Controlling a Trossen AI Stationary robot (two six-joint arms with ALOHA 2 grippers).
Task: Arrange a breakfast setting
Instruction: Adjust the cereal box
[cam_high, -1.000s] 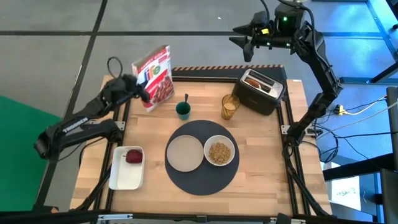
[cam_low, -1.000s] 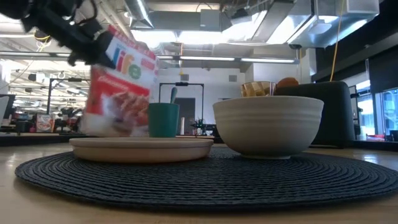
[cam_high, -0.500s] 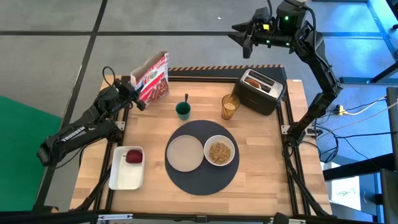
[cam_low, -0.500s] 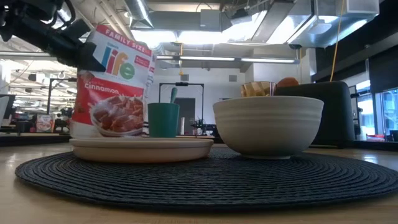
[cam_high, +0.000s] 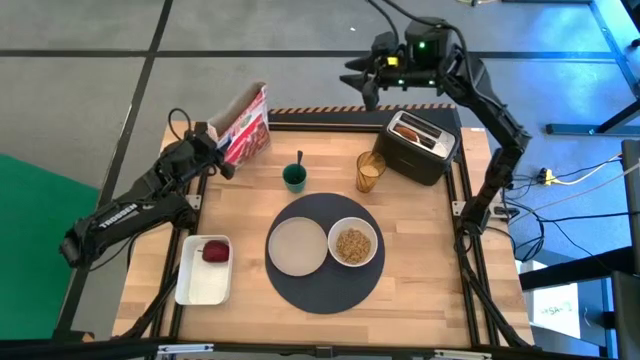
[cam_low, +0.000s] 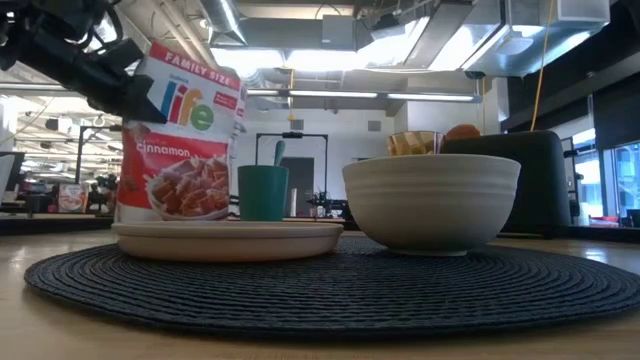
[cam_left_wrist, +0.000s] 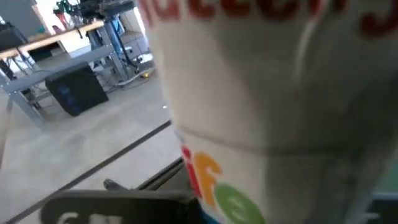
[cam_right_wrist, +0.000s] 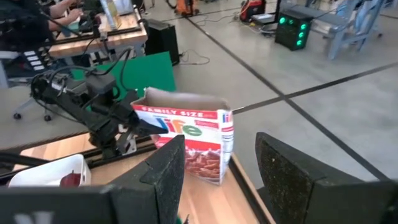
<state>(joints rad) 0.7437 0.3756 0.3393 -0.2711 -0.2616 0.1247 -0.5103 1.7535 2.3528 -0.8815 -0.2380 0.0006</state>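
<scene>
Wooden table (cam_high: 420, 260) | left claw (cam_high: 212, 143) clamped on cereal box (cam_high: 243, 126) (upright) | right claw (cam_high: 362, 80) apart

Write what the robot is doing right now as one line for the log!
left gripper: shut on cereal box, table's far left corner | right gripper: open, raised beyond toaster | bowl, plate: on mat

cereal box (cam_low: 180, 135) reading "Life", "FAMILY SIZE", "Cinnamon" (upright, table's far-left corner)
</scene>
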